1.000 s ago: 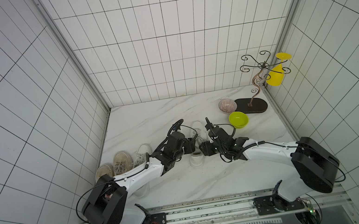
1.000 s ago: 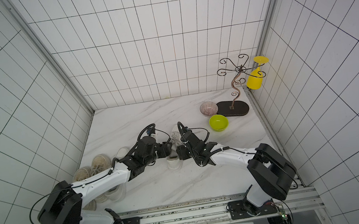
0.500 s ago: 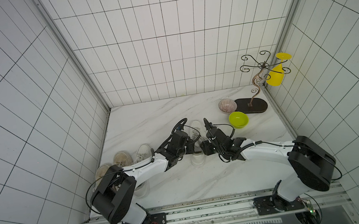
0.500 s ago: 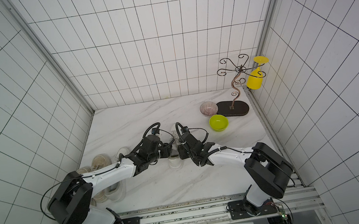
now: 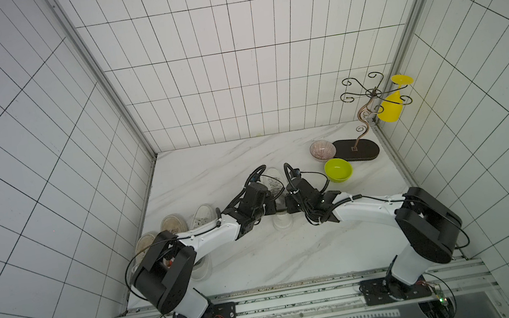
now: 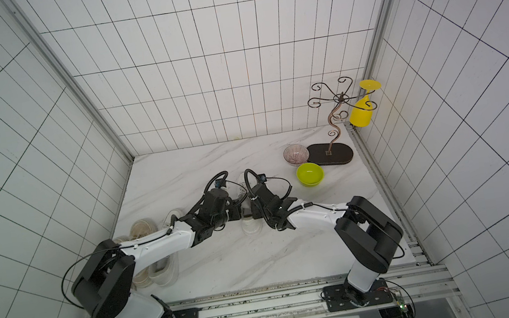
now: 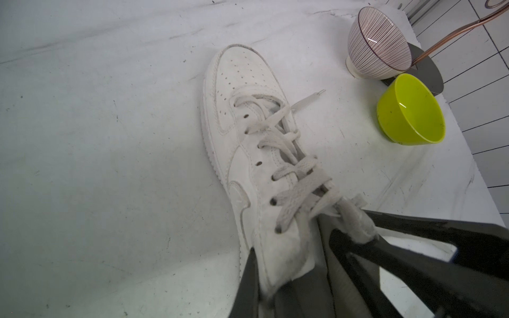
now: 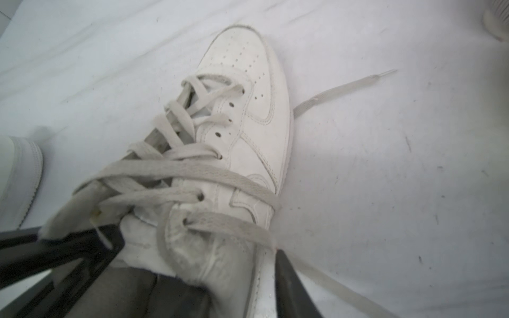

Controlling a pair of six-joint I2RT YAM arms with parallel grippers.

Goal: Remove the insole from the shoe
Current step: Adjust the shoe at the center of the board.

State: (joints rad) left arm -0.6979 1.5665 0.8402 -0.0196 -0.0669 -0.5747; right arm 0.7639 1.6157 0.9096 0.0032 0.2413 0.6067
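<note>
Change: my left pincer (image 7: 292, 256) just clamped the 9 o'clock collar of the white sneaker (image 7: 248, 124) | right pincer (image 8: 198, 242) narrowing at 3 o'clock, grip unclear | I judge shoe braced, insole not yet out.

Both top views are being lit brightly and evenly from overhead, with only faint, soft shadows being cast on the table (image 5: 215, 180) under the arms (image 5: 210, 239). The green bowl (image 7: 410, 115), toward two o'clock on the table, is being marked by a small glare spot in the left wrist view. In the right wrist view the shoe (image 8: 242, 115) is being washed out, its nearest part being blurred.
</note>
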